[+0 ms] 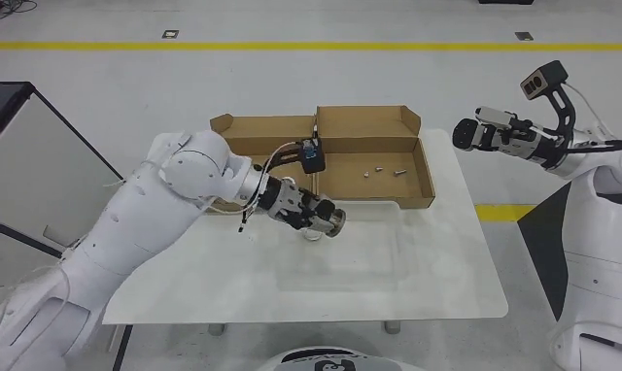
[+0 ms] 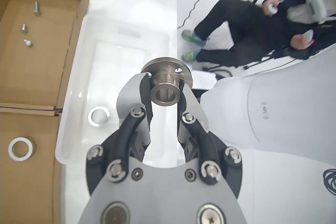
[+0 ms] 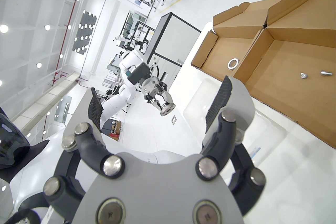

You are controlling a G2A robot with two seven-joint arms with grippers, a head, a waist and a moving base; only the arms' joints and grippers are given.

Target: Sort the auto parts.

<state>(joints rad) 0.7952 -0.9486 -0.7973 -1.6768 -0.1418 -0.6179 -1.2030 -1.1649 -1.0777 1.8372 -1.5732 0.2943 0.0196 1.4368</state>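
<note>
My left gripper (image 2: 164,93) is shut on a metal flanged bushing (image 2: 166,77), held above the clear plastic tray (image 2: 118,51) in the middle of the table. In the top view the left gripper (image 1: 328,219) hangs just in front of the two cardboard boxes. A metal ring (image 2: 99,116) lies in the tray below it. The right-hand box (image 1: 364,123) holds three bolts (image 1: 379,171); the left-hand box (image 2: 26,183) holds a white ring (image 2: 21,149). My right gripper (image 3: 159,96) is open with nothing between its fingers, raised off the table's right edge (image 1: 468,134).
Both boxes stand side by side at the table's back with lids folded up. The white table (image 1: 437,274) has bare room in front and to the right of the tray. A seated person holding controllers is in the left wrist view, away from the parts.
</note>
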